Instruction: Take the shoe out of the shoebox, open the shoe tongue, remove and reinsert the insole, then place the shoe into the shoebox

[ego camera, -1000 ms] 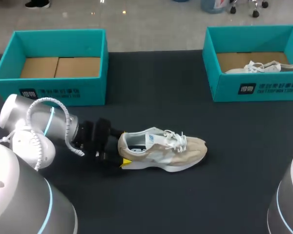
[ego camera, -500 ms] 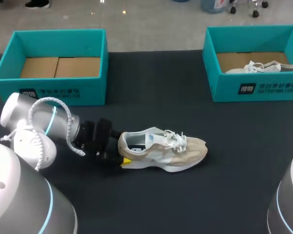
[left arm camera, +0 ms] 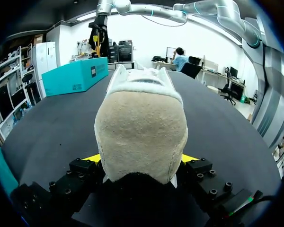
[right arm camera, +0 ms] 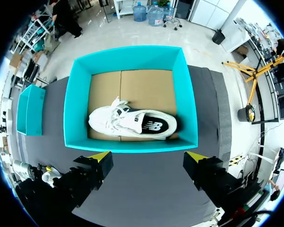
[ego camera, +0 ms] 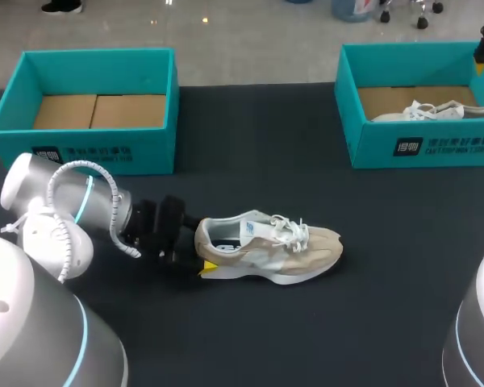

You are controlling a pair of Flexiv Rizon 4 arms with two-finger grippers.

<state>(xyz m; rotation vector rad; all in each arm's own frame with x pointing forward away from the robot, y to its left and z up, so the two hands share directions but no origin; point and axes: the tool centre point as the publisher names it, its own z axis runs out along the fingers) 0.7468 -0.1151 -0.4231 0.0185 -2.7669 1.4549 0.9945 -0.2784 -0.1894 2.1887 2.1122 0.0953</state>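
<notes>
Beige shoe (ego camera: 266, 248) lies on its sole in the middle of the table (ego camera: 258, 145), its heel pinched by the left end effector (left arm camera: 141, 160). Taking it out looks done. Opening the tongue seems next, which calls for the right arm at the laces. Farther off, the right end effector (right arm camera: 148, 158) hangs open above the shoebox (right arm camera: 71, 109) holding a white shoe (right arm camera: 132, 122).
</notes>
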